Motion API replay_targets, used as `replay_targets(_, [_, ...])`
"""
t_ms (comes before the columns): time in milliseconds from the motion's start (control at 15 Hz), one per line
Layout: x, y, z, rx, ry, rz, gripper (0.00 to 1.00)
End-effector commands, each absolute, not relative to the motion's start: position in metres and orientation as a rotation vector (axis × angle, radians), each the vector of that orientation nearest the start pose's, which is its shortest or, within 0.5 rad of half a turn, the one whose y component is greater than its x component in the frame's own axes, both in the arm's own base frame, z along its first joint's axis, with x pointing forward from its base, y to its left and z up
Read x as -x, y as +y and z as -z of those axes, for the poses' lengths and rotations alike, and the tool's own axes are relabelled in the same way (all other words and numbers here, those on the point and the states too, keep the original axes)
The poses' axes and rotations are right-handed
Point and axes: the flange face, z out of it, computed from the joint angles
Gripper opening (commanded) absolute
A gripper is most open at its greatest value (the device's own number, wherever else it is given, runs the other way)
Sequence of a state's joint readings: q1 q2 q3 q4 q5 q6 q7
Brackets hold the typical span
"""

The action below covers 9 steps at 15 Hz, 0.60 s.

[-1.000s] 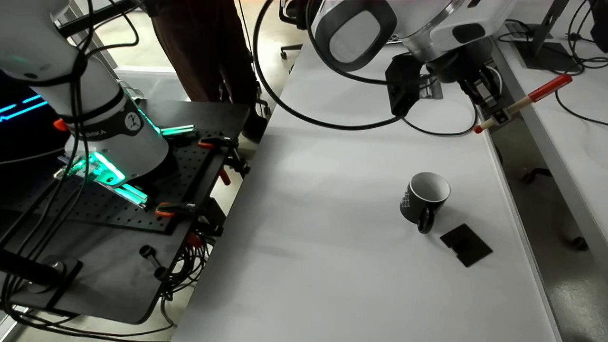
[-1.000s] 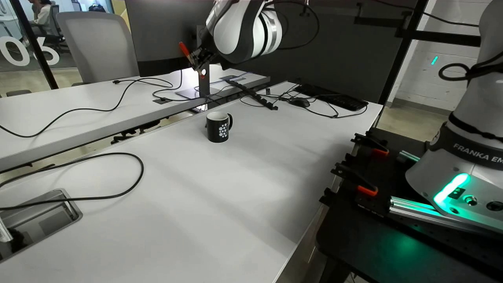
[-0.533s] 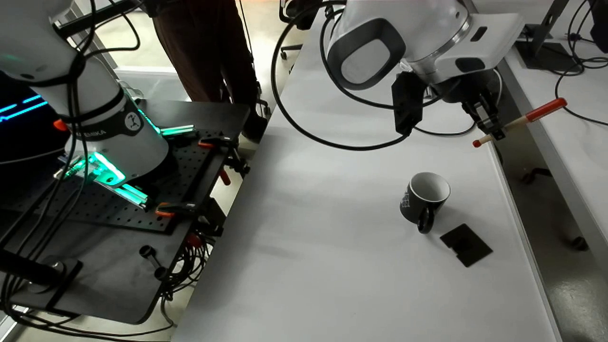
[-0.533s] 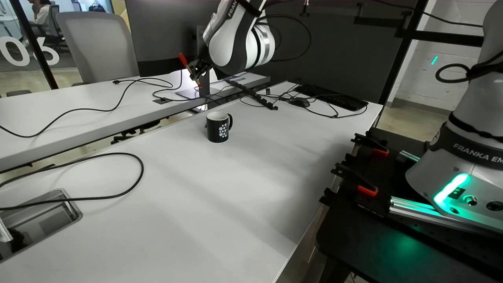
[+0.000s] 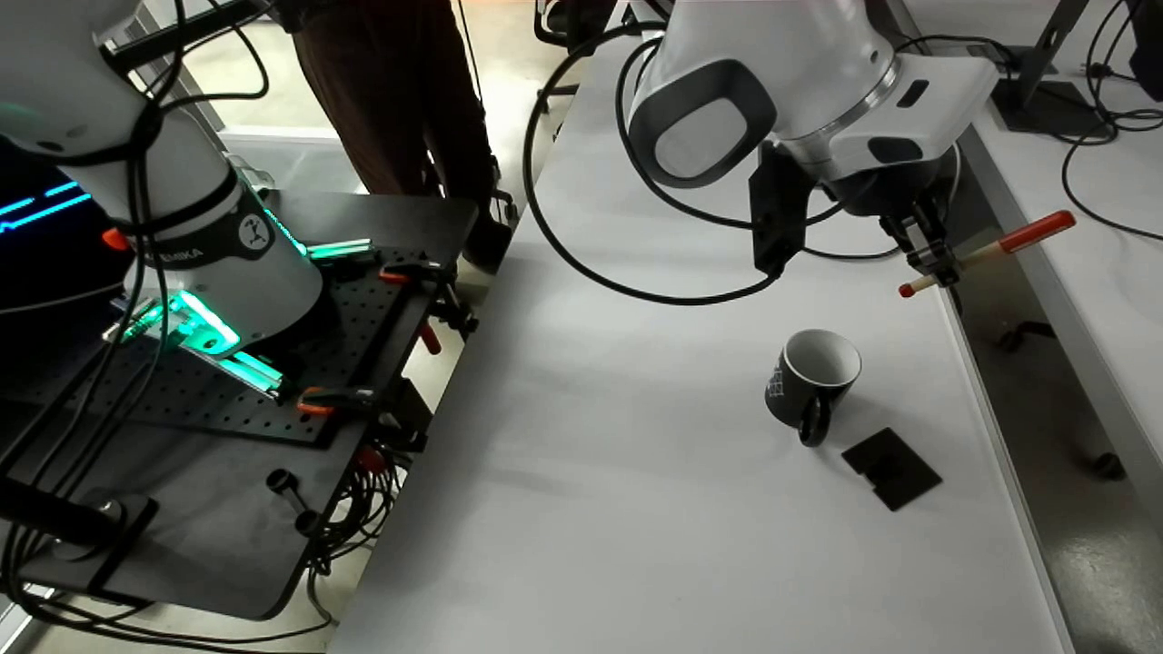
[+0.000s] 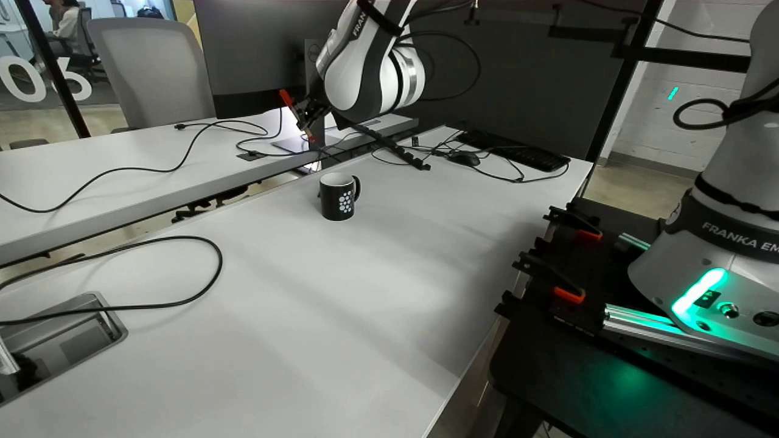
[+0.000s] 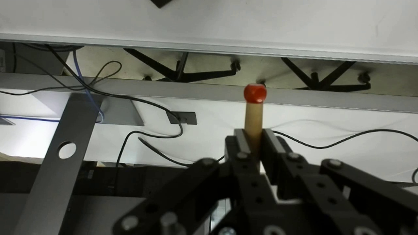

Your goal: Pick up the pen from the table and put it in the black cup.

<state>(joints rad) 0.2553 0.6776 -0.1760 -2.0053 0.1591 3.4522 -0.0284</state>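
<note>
Where the jaws pinch, the pen juts both ways.

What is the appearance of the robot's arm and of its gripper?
The arm is white, rounded, with dark grey trim, black cables, and white "FRANKA" lettering on its base. The gripper is black, with narrow fingers and pale bolt heads.
</note>
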Motion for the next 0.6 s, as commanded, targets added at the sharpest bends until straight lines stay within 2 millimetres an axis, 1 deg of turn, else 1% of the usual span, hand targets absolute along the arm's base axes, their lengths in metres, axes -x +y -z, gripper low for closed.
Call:
replay_targets(0, [-0.644,0.043,-0.211,2.946,-0.029,1.229,0.04])
replay_targets(200, [-0.648,0.042,-0.206,2.927,-0.021,1.219,0.04])
replay_targets(533, [-0.649,0.038,-0.196,2.909,0.014,1.184,0.04])
